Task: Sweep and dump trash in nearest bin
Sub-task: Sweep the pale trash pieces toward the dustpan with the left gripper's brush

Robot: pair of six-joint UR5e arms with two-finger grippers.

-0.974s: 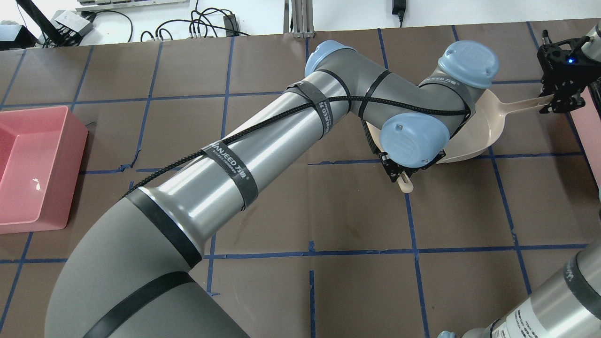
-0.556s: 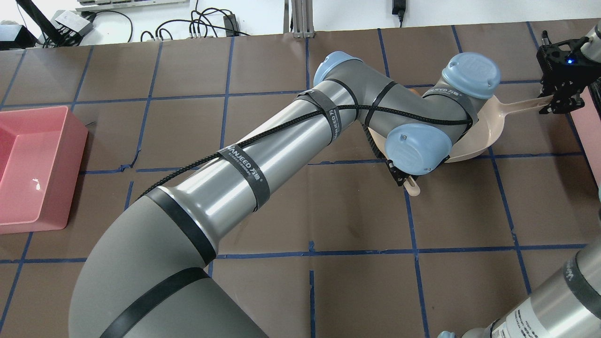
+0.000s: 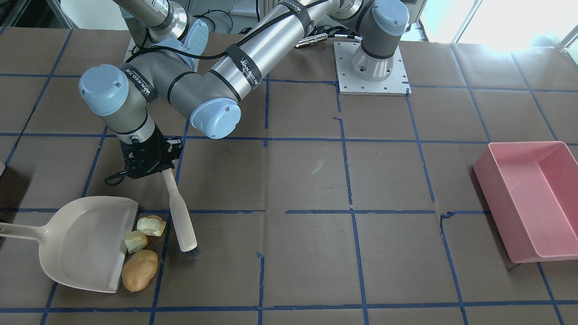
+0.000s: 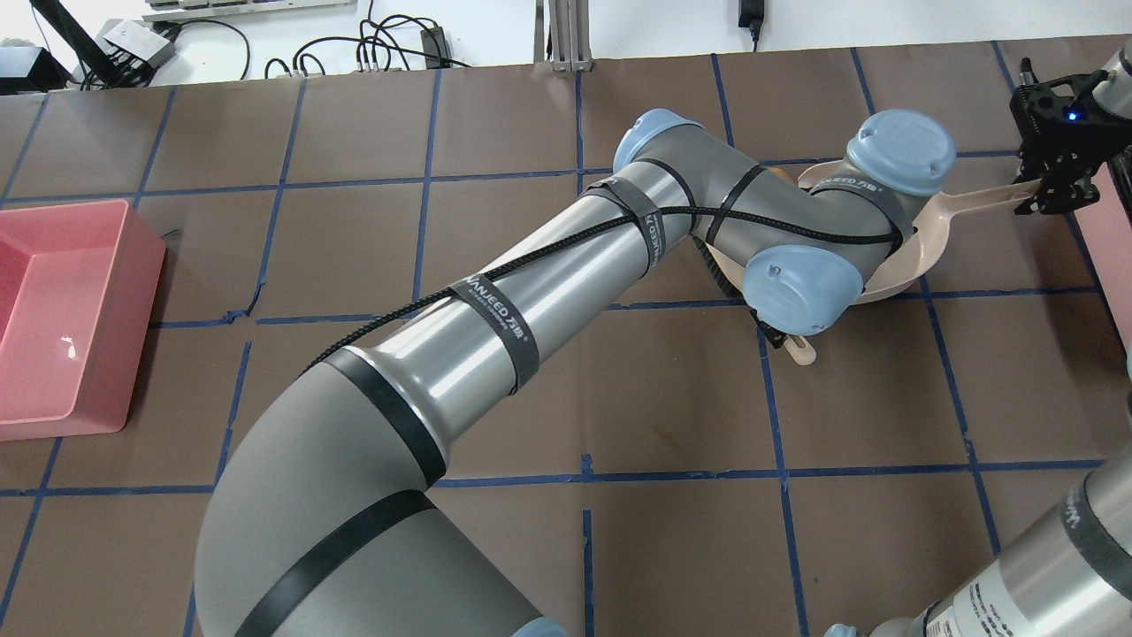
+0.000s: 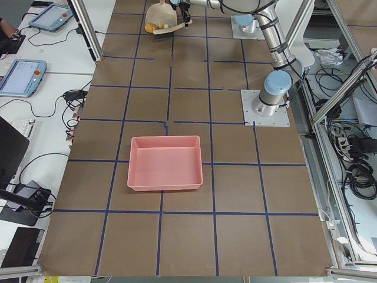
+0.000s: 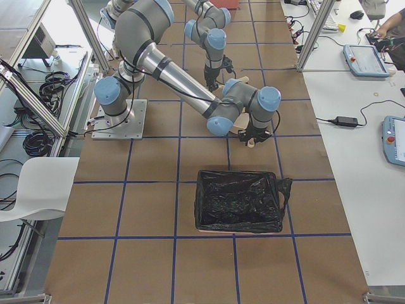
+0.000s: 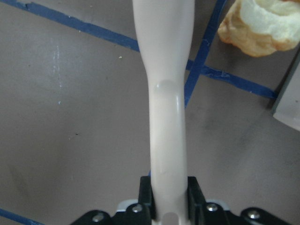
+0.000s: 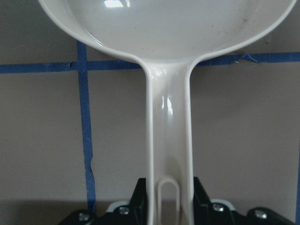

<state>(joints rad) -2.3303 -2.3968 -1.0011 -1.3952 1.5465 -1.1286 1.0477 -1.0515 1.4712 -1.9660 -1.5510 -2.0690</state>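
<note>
The sweep is barely begun: none of the trash is in the pan point(image 3: 76, 246) yet. The left gripper point(image 3: 150, 163) is clenched on the brush point(image 3: 179, 216) by its handle, and the wrist view shows both fingers point(image 7: 145, 197) pressed to its sides. The brush slants down with its dark bristles nearing the table point(image 3: 307, 262) just beside the trash, on the side away from the pan. The right gripper point(image 8: 169, 199) grasps the pan's handle; the pan lies flat on the table with its bowl bare. The three bits sit in a row along the pan's open lip: the potato-like piece point(image 3: 140, 270) nearest the front-facing camera, a yellow chunk point(image 3: 135, 241) at the lip, touching it or nearly, and the other chunk point(image 3: 151, 225) just past it. So the trash lies close together between brush and pan, but on the table, not in the pan. Left to do, as I judge it: push the bits over the lip, lift the pan, and tip it into the nearest bin. That looks to be the black-lined bin point(image 6: 239, 201) at the robot's right end — not the pink bin point(image 3: 528, 198), well apart at the other end.
</note>
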